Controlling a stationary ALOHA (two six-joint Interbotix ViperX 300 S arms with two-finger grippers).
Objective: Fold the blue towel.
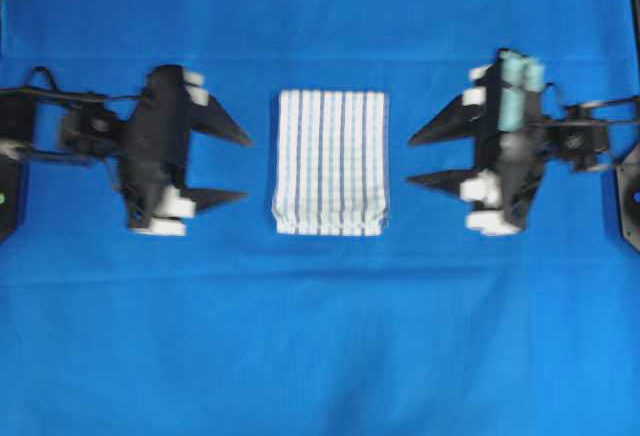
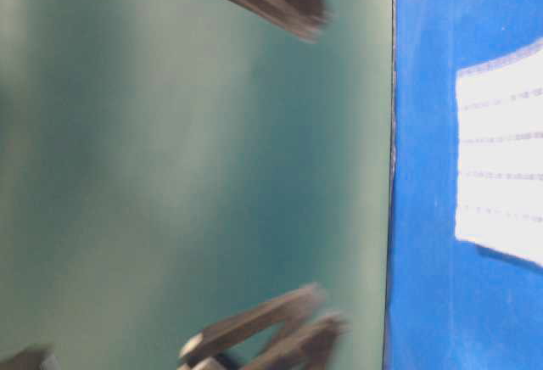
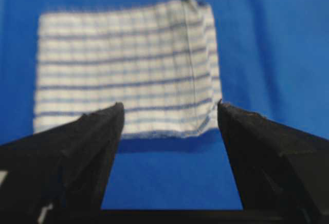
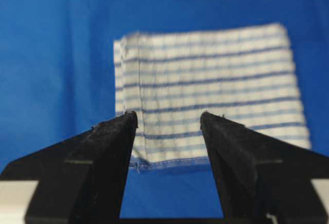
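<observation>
Both claws stood wide apart and empty, the left claw (image 1: pixel 235 168) and right claw (image 1: pixel 422 161) flanking the blue towel (image 1: pixel 331 163), which lay between them as a neat folded rectangle on the blue-covered table (image 1: pixel 320 356), seemingly finished

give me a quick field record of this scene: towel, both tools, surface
towel: blue towel, white with thin blue stripes, lying flat as a compact folded rectangle
left tool: left tool, jaws apart, empty, beside the towel's left edge, not touching
right tool: right tool, jaws apart, empty, beside the towel's right edge, not touching
surface: plain blue cloth covering the table
task status: towel looks folded, both tools clear of it
</observation>
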